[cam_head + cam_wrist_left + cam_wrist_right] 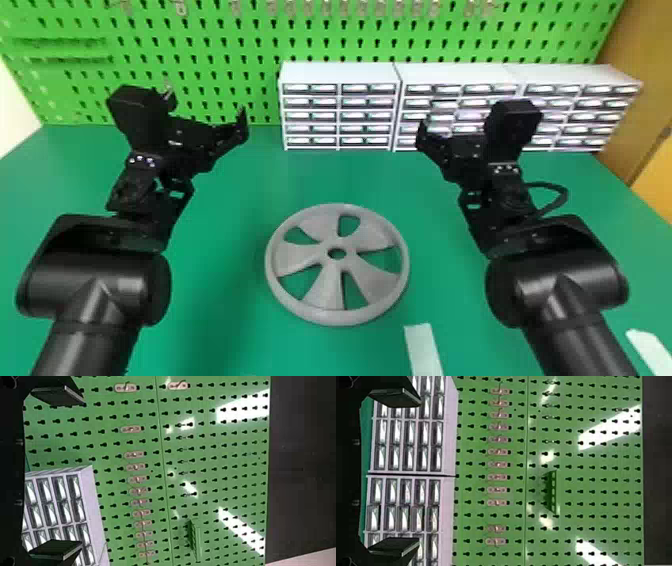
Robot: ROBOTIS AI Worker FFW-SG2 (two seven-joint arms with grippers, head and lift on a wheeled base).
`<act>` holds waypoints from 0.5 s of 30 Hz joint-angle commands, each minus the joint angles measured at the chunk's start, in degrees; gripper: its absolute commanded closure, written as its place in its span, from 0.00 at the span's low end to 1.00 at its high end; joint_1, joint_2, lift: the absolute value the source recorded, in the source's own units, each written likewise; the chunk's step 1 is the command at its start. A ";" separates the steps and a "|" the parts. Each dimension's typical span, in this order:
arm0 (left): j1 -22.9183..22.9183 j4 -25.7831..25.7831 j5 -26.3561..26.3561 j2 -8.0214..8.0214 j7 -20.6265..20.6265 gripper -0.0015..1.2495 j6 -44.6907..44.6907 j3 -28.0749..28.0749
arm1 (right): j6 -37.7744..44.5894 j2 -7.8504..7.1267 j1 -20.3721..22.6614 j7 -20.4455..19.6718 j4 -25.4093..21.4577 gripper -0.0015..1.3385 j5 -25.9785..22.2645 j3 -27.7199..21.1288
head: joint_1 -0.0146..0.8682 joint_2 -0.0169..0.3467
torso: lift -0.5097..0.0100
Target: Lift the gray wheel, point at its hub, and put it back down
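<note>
The wheel [327,292] low in the middle of the head view is plain gray, on a deep green surface [225,310]. A brighter green pegboard [200,31] spans the top, patterned with rows of dark keyhole-shaped holes. At upper right, white cabinets [340,74] carry a grid of dark drawer fronts with pale streaks. Both arms [92,285] are black, the strip [422,345] at bottom right whitish. The hook plates [497,451] mid-frame in the right wrist view are dusty pink.

No readable text or labels
</note>
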 commanded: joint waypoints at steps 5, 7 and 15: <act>-0.03 0.00 0.00 0.08 0.00 0.02 0.00 -0.05 | -0.07 -0.05 0.12 0.00 0.00 0.06 0.00 -0.09 | 0.80 0.18 | 0.81; -0.03 0.00 0.00 0.08 0.00 0.02 0.00 -0.14 | -0.07 -0.05 0.12 0.00 0.00 0.06 0.00 0.00 | 0.80 0.18 | 0.81; -0.03 0.00 0.09 0.08 0.00 0.02 0.00 0.04 | 0.02 0.04 -0.23 0.00 0.00 0.06 0.00 0.35 | 0.80 0.18 | 0.81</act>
